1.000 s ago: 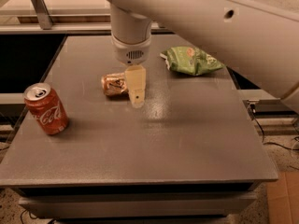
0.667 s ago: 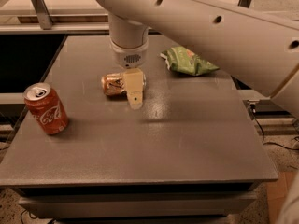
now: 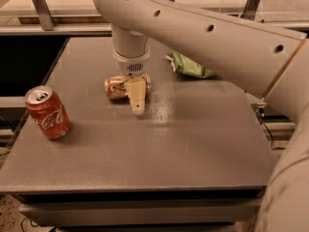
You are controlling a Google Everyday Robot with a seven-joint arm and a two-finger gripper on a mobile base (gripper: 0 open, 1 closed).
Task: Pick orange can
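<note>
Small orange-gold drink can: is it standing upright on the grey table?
No, the orange-gold can lies on its side, with the gripper low beside it.

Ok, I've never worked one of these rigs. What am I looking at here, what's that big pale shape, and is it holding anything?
The big pale shape is the robot's single arm, reaching in from the upper right. There is only one camera view, and it looks down on a grey table. Where the camera is mounted isn't on record.

At the end of the arm, the gripper is down at the orange can, which lies on its side toward the back of the table. The can is not gripped yet; from this view I can't tell how far open the gripper is or whether it is closing.

A red Coca-Cola can stands upright near the left edge. A green bag lies at the back, partly hidden by the arm.
</note>
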